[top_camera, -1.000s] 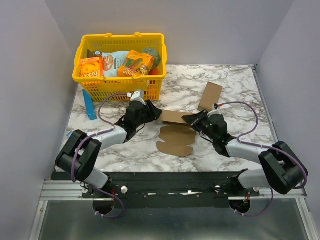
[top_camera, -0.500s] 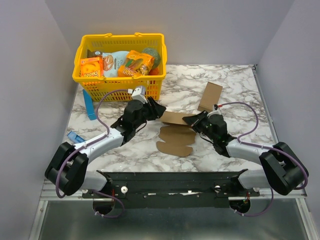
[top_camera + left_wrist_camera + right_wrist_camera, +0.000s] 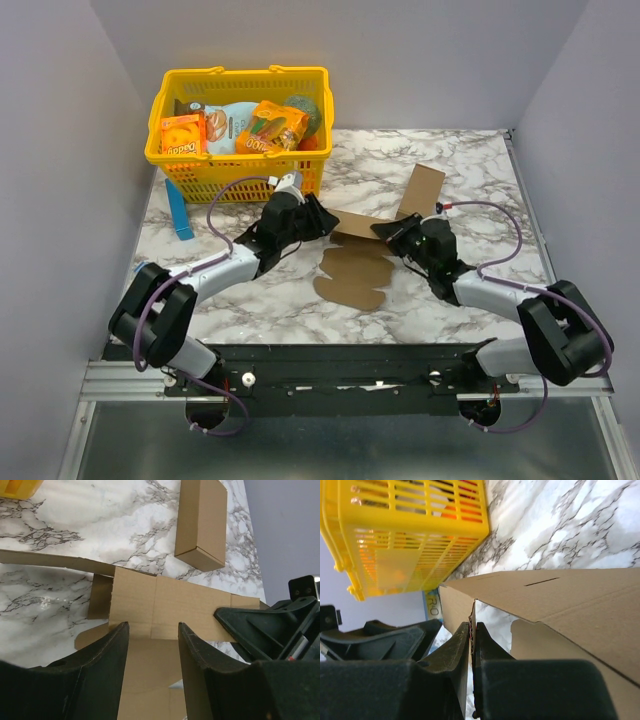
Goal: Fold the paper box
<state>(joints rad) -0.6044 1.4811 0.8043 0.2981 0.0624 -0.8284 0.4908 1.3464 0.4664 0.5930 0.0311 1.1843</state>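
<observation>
The paper box is a flat brown die-cut sheet in the middle of the marble table, with its far panel raised off the surface. My right gripper is shut on an edge of a flap of the sheet, and the thin cardboard is pinched between its fingers. My left gripper is half open at the sheet's left far side. Its fingers stand apart over the cardboard and do not clamp it. The right gripper's black finger shows opposite.
A longer closed brown carton lies behind the sheet to the right, also in the left wrist view. A yellow basket with orange snack boxes stands at the back left. A blue item lies at the left edge.
My left gripper has reached further right to the sheet's far left corner. My right gripper has moved slightly right and back with the flap.
</observation>
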